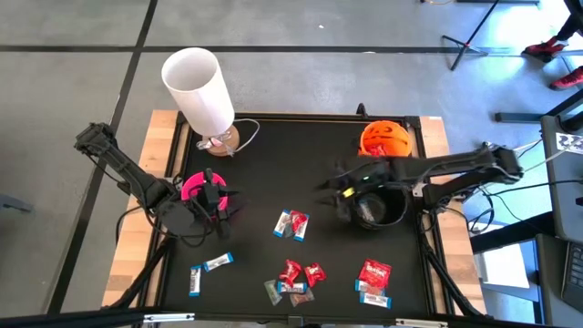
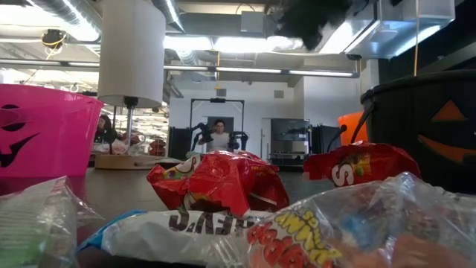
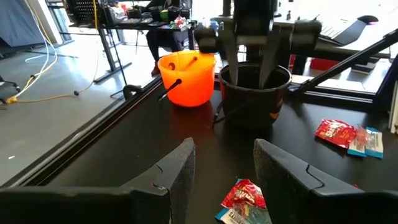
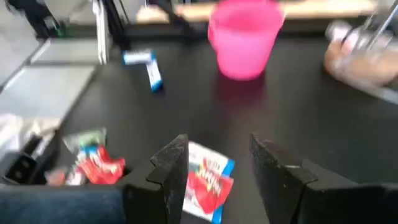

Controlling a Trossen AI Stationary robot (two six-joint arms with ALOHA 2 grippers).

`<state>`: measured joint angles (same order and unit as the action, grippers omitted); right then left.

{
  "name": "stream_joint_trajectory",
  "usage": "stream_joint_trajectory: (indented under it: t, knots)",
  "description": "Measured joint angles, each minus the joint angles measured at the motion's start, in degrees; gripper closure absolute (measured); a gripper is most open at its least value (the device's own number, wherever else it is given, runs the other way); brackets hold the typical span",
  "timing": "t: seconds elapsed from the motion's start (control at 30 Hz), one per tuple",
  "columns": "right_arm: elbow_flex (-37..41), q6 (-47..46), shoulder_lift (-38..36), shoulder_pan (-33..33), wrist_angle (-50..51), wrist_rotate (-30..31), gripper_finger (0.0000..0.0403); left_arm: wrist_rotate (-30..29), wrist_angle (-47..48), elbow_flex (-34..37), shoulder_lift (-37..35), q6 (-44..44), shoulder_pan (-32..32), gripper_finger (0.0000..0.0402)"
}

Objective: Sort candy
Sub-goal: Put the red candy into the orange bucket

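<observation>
The sorting looks barely begun: most of the candy (image 1: 292, 224) lies loose on the black table (image 1: 273, 164), a red packet on white-and-blue ones near the middle, the rest clustered along the near edge. The right hand (image 1: 339, 193) hangs released beside the black bowl (image 1: 378, 208), fingers (image 4: 169, 163) spread and empty, facing that middle group. The left hand (image 1: 214, 196) waits spread and empty by the pink bowl (image 1: 197, 187). Next, I judge, the right hand must lower over the group, whose white-and-blue packets run roughly front to back, and close across their narrow width.
</observation>
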<state>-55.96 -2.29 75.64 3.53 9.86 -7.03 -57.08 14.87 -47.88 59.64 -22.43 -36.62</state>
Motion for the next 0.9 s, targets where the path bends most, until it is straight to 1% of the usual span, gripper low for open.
stream_joint_trajectory:
  t: [0.13,0.5,0.77,0.9]
  knots:
    - [0.00,0.24,6.13,-0.02,2.46,0.04,0.0238,0.73,-0.09,0.00,0.00,0.03,0.02,0.0247]
    - [0.02,1.56,19.73,2.93,0.82,1.24,0.0238,1.14,-0.04,0.00,0.00,0.05,0.00,0.0247]
    - [0.02,1.56,26.61,2.89,-3.13,0.50,0.0238,1.20,-0.06,0.00,0.00,0.08,0.01,0.0247]
    - [0.00,1.56,28.56,2.89,-4.24,0.52,0.0239,1.24,0.05,0.00,0.00,0.08,0.01,0.0247]
